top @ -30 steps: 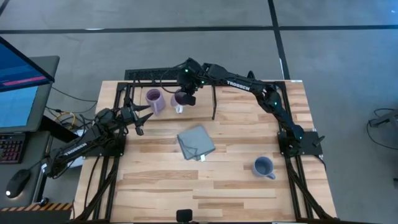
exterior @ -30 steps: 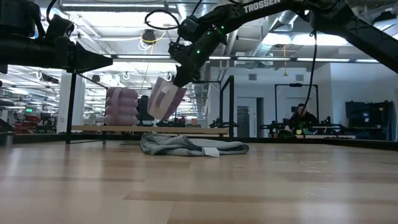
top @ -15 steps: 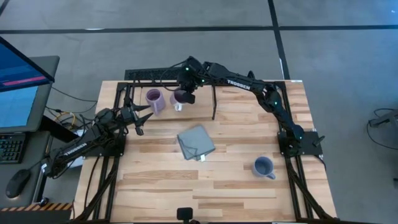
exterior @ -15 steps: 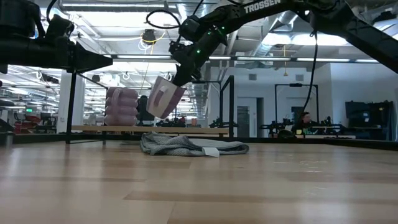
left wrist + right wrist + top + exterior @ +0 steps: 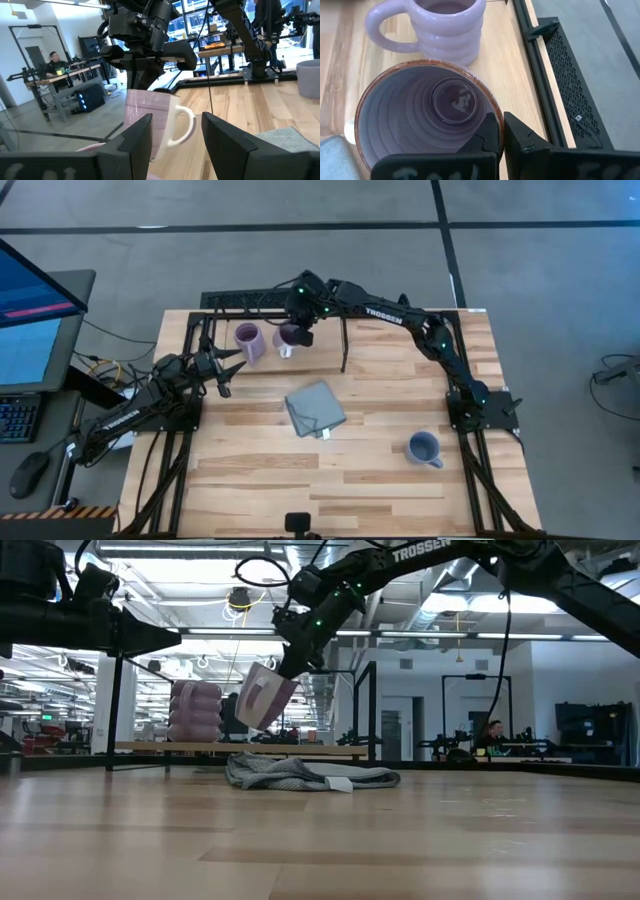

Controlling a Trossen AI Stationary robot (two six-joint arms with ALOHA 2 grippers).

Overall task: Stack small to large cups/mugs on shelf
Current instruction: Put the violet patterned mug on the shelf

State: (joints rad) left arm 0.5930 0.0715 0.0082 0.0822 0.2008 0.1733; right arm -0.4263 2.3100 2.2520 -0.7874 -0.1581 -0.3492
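My right gripper [image 5: 298, 330] is shut on the darker purple mug [image 5: 265, 698], which has a white handle [image 5: 182, 125], and holds it above the shelf [image 5: 300, 749] at the table's far left. The light purple mug [image 5: 247, 340] stands on its base on the shelf board, just left of the held mug; it also shows in the right wrist view [image 5: 445, 25]. The blue-grey mug [image 5: 424, 448] stands on the table at the near right. My left gripper [image 5: 225, 370] is open and empty, near the shelf's left end. My right gripper pinches the darker mug's rim [image 5: 492, 117], one finger inside the mug and one outside. The fingers [image 5: 520, 137] come from above, slanting down. The mug hangs tilted below them, clear of the shelf board [image 5: 507, 65].
A folded grey-blue cloth [image 5: 315, 408] lies in the middle of the table, in front of the shelf. The shelf's black rods and upright divider [image 5: 345, 345] stand close to my right arm. A monitor [image 5: 30, 320] is off the table's left edge.
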